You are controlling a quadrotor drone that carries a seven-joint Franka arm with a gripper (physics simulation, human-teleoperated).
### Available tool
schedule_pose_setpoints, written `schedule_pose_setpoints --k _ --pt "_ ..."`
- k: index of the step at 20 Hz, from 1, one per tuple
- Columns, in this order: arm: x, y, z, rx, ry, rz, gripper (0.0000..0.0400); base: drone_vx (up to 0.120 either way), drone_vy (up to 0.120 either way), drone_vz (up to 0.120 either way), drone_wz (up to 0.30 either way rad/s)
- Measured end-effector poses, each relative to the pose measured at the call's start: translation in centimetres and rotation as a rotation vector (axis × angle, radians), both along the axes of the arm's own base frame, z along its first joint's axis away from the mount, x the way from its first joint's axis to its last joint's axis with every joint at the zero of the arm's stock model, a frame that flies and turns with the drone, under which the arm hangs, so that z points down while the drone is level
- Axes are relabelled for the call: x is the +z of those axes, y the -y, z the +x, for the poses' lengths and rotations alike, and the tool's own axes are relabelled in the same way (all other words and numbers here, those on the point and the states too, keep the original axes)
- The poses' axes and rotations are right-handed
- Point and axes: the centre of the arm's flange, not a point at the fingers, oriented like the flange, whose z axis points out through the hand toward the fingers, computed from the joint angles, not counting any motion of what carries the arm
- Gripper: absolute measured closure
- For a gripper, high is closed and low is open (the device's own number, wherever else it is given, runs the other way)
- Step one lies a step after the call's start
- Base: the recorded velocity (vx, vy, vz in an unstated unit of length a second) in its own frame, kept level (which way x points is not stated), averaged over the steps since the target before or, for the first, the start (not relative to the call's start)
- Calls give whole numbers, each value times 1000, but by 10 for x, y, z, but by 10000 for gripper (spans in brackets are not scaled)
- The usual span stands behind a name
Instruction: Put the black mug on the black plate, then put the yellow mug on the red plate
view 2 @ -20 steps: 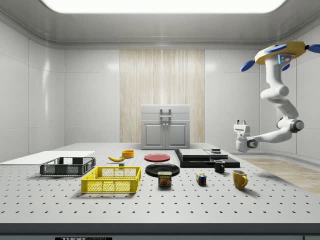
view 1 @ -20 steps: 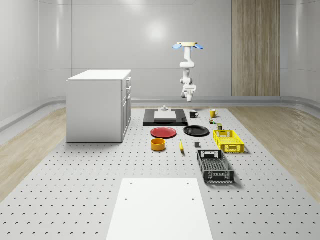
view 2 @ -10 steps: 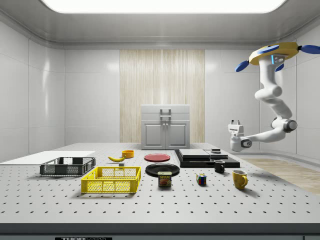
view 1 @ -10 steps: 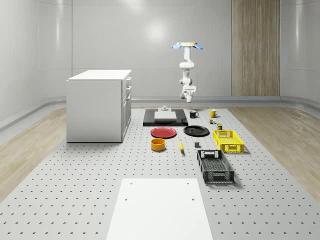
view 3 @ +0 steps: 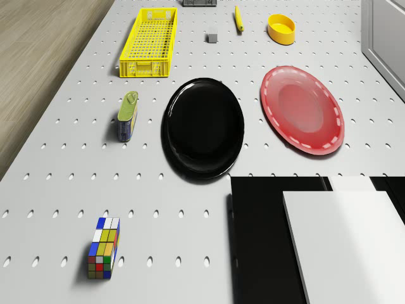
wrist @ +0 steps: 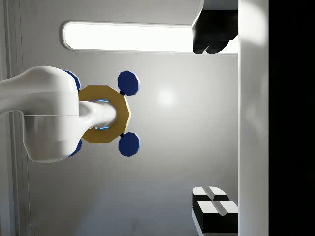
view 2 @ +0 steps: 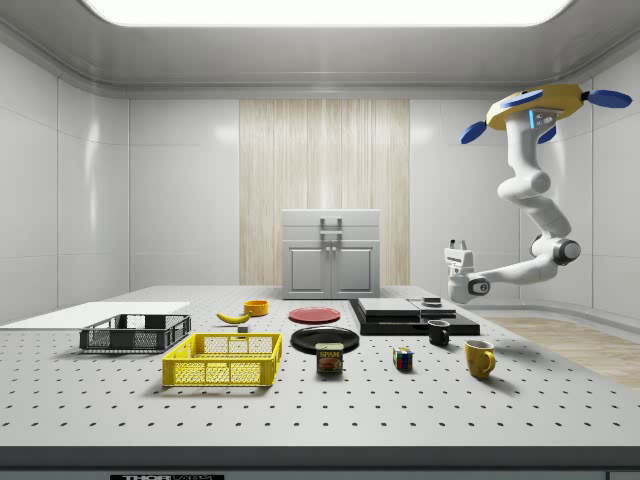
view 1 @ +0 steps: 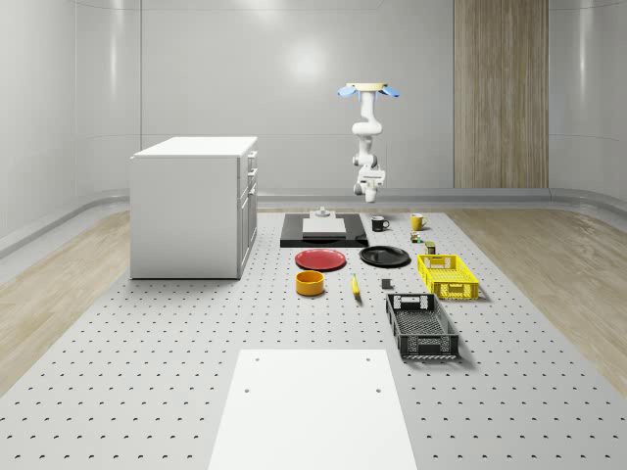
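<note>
End effector [view 2: 458,250] points upward, right of side view, above black mug [view 2: 439,333]; spread wide, holding nothing, wrist view suggests. Drone [view 2: 535,106] hovers upper right, near tabletop [view 2: 300,400] far end. Yellow mug [view 2: 479,358] near black mug; black plate [view 3: 203,126] beside red plate [view 3: 304,109], both bare, ready for mugs.

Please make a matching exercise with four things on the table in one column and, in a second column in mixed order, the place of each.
Things:
1. black mug
2. yellow mug
3. black plate
4. can

Places:
A. between the red plate and the can
B. beside the black plate, on the side away from the red plate
C. at the corner of the black slab
D. on the table, farthest to the side view's right

Pairs: 1-C, 2-D, 3-A, 4-B
</note>
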Motion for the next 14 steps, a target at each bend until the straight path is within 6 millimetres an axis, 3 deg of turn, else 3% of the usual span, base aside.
schedule_pose_setpoints --k 6,8,14 --pt "-1 -8 0 -2 4 -83 0 120 0 0 0" --pt "-2 -13 -1 -4 6 -135 0 0 0 -40 0" --pt "-12 -42 -1 -12 10 -447 0 0 0 -120 0"
